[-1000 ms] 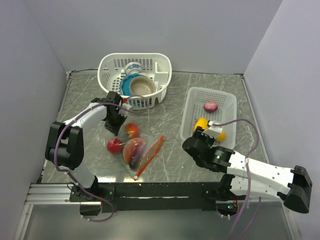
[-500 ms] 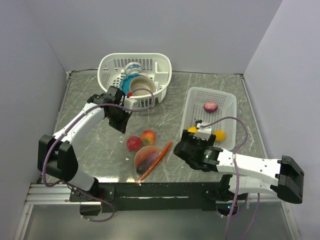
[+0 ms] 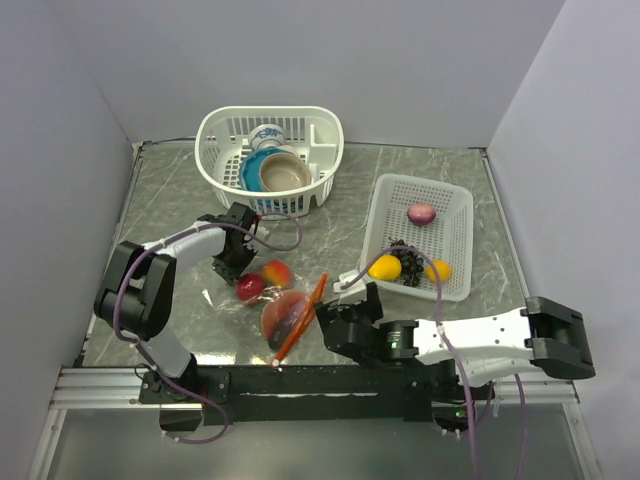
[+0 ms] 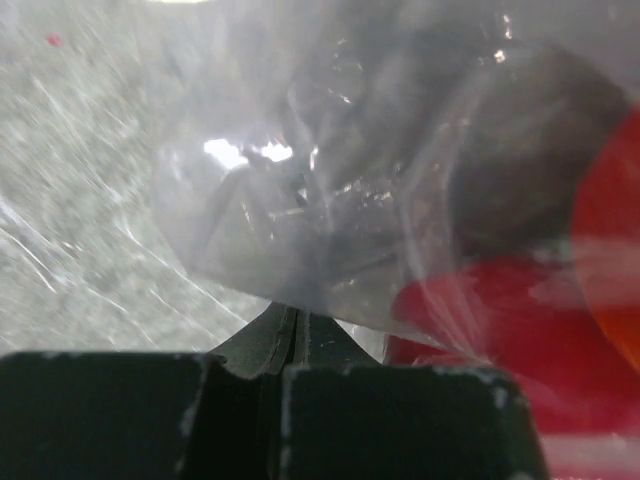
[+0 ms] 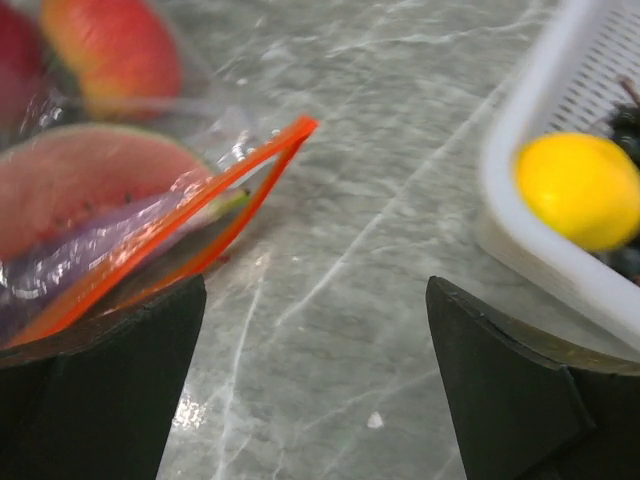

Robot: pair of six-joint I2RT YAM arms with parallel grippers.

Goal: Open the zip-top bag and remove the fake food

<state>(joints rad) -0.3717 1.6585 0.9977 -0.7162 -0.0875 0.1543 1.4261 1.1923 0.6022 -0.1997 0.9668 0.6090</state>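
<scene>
The zip-top bag [image 3: 280, 305] lies on the marble table, and its red-orange zip strip [image 3: 303, 315] faces right. Inside it I see a red apple [image 3: 250, 288], a red-yellow fruit [image 3: 277, 273], a pink round piece and something purple. My left gripper [image 3: 235, 268] is shut on the bag's clear closed end, and the left wrist view shows this grip [image 4: 290, 310] on the plastic [image 4: 330, 200]. My right gripper [image 3: 325, 318] is open and empty just right of the bag's mouth. The right wrist view shows it [image 5: 315, 290] beside the strip [image 5: 215, 215], not touching.
A white tray [image 3: 455, 215] at right holds a purple onion [image 3: 421, 213], dark grapes [image 3: 405, 262], a lemon [image 3: 385, 267] and an orange [image 3: 438, 270]. A white basket [image 3: 225, 150] with ceramic bowls stands at the back, near my left arm.
My right gripper swung left from the tray to the bag's mouth. My left gripper moved toward the front with the bag's end, and the bag and fruit shifted right.
</scene>
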